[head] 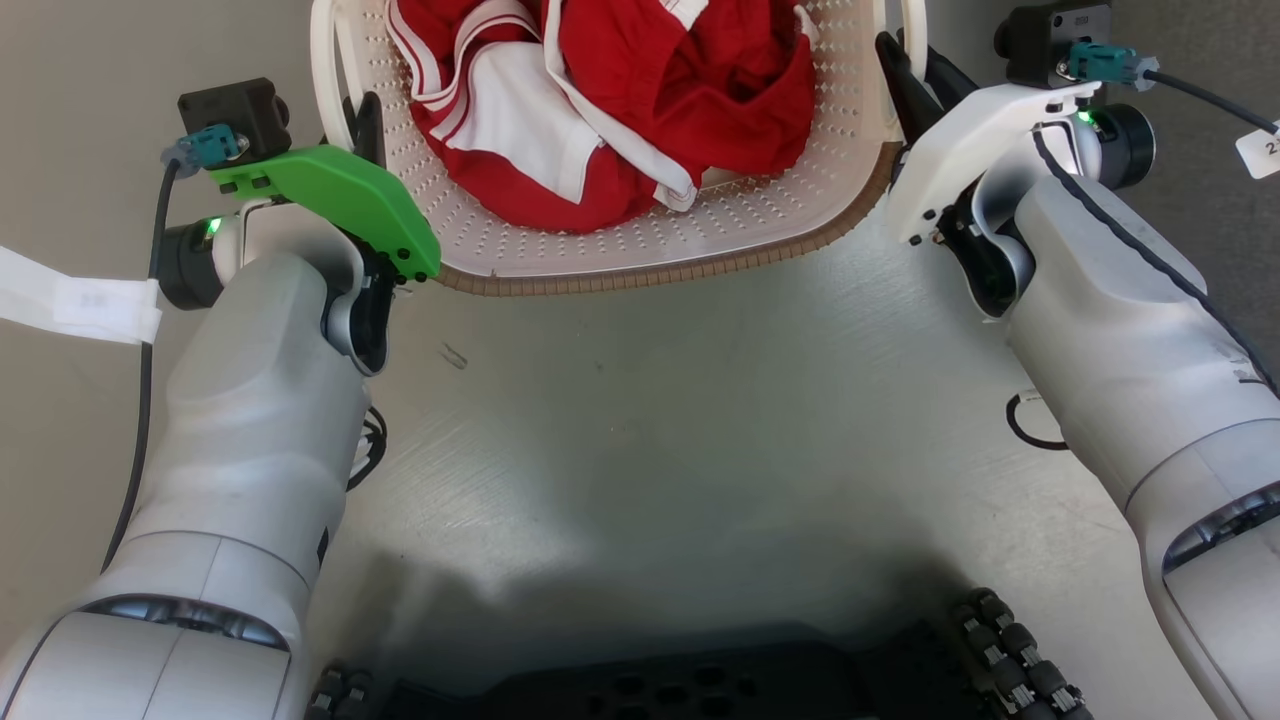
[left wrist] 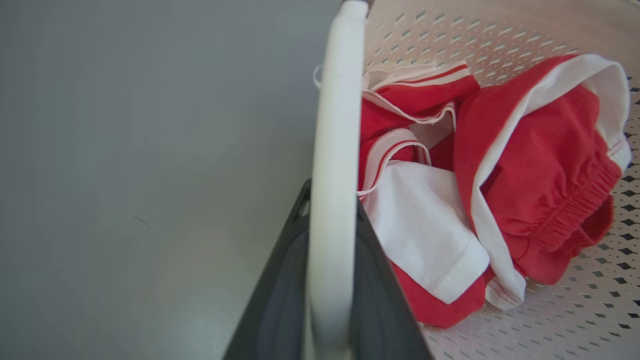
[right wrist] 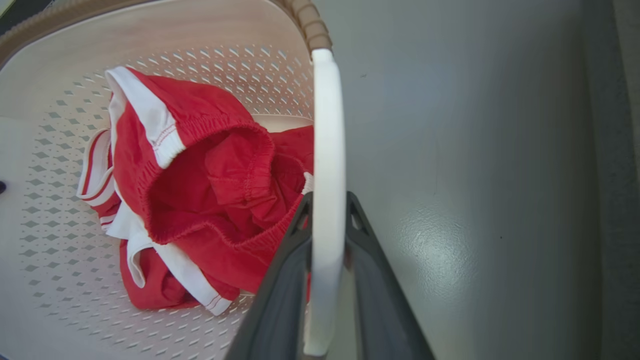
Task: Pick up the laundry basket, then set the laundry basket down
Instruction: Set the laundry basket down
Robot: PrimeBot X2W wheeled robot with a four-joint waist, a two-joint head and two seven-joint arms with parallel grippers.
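The laundry basket (head: 700, 215) is cream-white and perforated, with a brown woven-look rim band (head: 650, 275). It sits at the top of the head view, and red and white clothes (head: 640, 100) lie inside it. My left gripper (head: 362, 125) is shut on its left white handle (left wrist: 335, 150), with a dark finger on each side of the bar. My right gripper (head: 905, 80) is likewise shut on the right white handle (right wrist: 327, 150). I cannot tell whether the basket rests on the floor or hangs above it.
Smooth grey floor (head: 650, 420) spreads in front of the basket. My dark wheeled base (head: 700, 685) fills the bottom edge. A white paper tag (head: 80, 305) hangs by my left forearm and another white tag (head: 1260, 150) by the right wrist cable.
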